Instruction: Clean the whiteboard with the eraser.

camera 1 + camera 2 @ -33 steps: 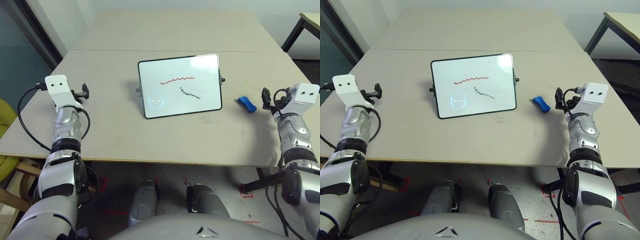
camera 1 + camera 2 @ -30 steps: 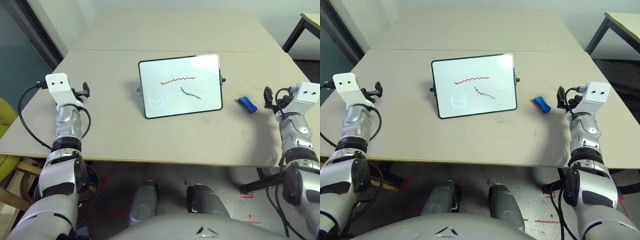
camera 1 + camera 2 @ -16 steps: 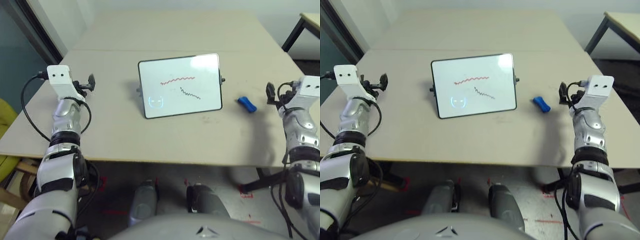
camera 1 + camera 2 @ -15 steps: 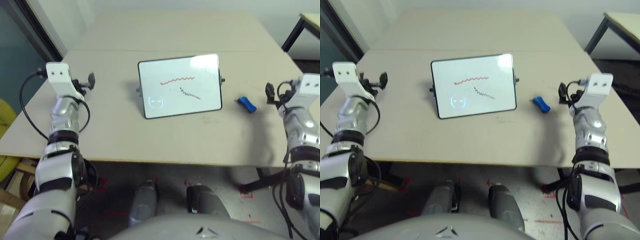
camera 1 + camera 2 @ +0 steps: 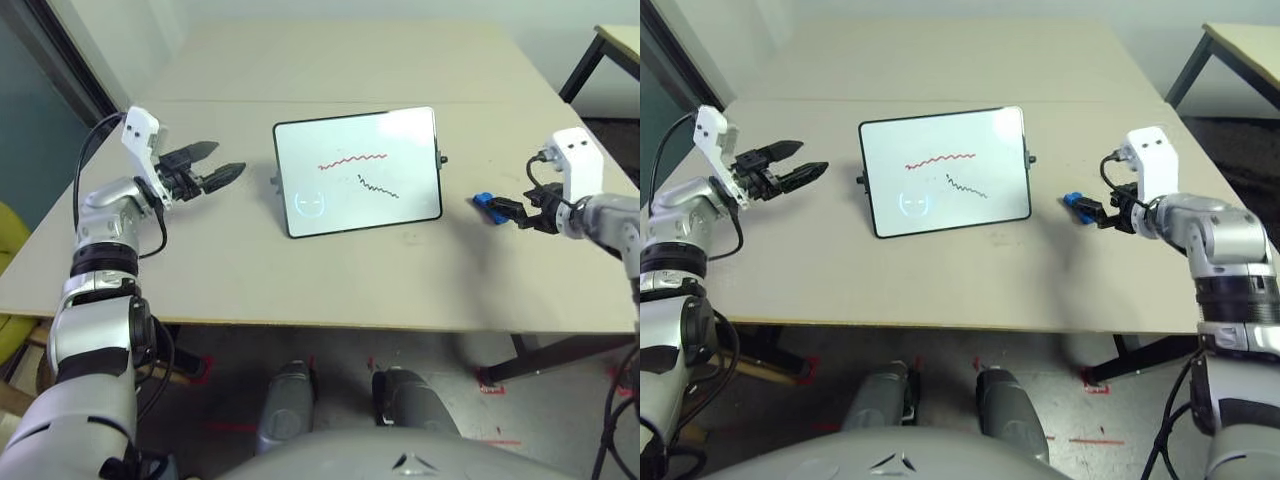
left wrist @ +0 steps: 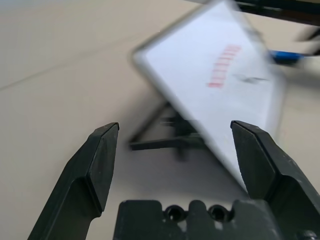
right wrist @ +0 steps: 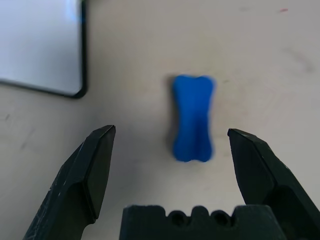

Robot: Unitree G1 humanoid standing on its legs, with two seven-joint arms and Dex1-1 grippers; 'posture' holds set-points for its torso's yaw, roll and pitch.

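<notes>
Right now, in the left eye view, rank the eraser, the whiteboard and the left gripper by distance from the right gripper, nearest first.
1. The eraser: on the table just ahead of the open right gripper, at the board's right side.
2. The whiteboard: propped at mid-table, left of the eraser.
3. The left gripper: open, beyond the board's far left edge.

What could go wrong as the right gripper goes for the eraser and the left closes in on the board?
1. The eraser is small and lies loose on the table; the open right gripper could nudge it away instead of straddling it.
2. The whiteboard stands tilted on a thin rear prop; a bump from the open left gripper, which points at its edge, might tip or slide it.
</notes>
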